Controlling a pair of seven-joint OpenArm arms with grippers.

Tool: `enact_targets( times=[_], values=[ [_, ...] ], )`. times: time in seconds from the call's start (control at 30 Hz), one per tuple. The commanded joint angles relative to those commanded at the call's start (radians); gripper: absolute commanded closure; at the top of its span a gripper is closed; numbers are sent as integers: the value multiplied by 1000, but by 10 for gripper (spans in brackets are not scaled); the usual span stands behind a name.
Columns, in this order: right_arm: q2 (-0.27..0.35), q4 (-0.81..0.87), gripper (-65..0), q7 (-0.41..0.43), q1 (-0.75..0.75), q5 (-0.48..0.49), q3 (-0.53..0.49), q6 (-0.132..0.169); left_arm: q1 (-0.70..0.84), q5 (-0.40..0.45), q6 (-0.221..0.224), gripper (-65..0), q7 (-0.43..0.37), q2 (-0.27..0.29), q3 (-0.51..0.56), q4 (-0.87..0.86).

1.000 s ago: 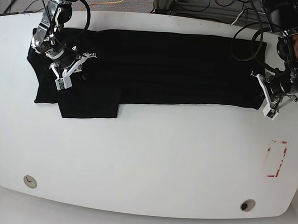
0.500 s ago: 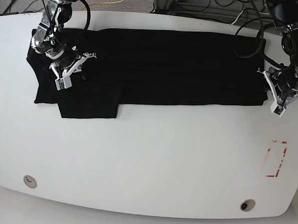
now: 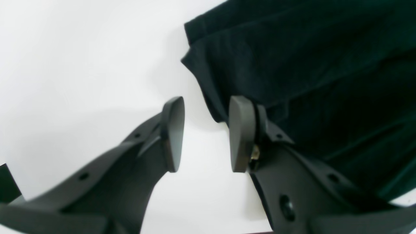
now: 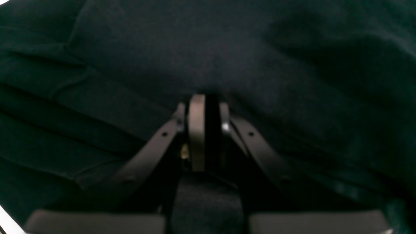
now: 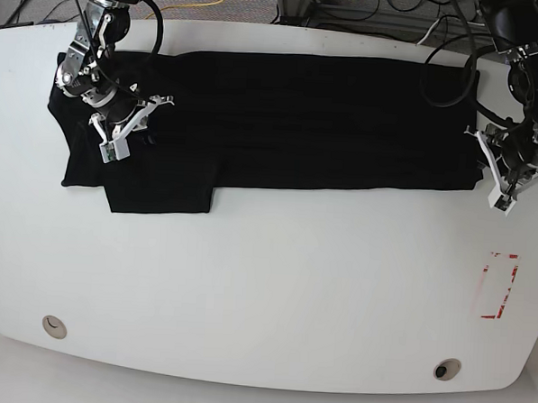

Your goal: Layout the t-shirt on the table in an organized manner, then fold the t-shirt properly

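The t-shirt [image 5: 282, 121] lies spread along the far half of the white surface [image 5: 264, 292]. The right claw [image 4: 204, 107] is clamped on a fold of cloth near its left-edge end. The left claw [image 3: 203, 133] is parted at the shirt's right-edge hem, gripping nothing

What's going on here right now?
A two-arm robot is working on a black t-shirt spread lengthwise across the table. The right gripper is shut on cloth at the sleeve end. The left gripper is open at the shirt's other end, one finger at the corner, nothing gripped yet.
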Motion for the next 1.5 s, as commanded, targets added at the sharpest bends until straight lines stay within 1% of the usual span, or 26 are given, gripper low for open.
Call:
enact_targets(
  times=[0.23,0.3,0.4,0.47,0.9,1.0,1.07,1.17,1.4,1.5],
  values=[
    [0,0,-59,0,0,0,0,0,-44,0,0,-225,-2,0,0,-92],
    [0,0,-59,0,0,2,0,0,-54,0,0,-253,-3,0,0,-103],
    [0,0,-59,0,0,2,0,0,-71,0,0,-318,-3,2,0,-117],
    [0,0,-59,0,0,2,0,0,-78,0,0,-340,-3,3,0,-121],
    [0,0,-59,0,0,6,0,0,-83,0,0,-339,-3,5,11,-149],
    [-2,0,-59,0,0,8,0,0,-89,0,0,-339,-11,5,26,-173],
    [-17,0,-59,0,0,2,0,0,-87,0,0,-339,-26,5,29,-184],
    [-21,0,-59,0,0,2,0,0,-83,0,0,-339,-40,5,29,-186],
    [-25,0,-59,0,0,0,0,0,-81,0,0,-338,-40,5,29,-186],
    [-25,0,-59,0,0,0,0,0,-81,0,0,-312,-41,5,29,-186]
  ],
)
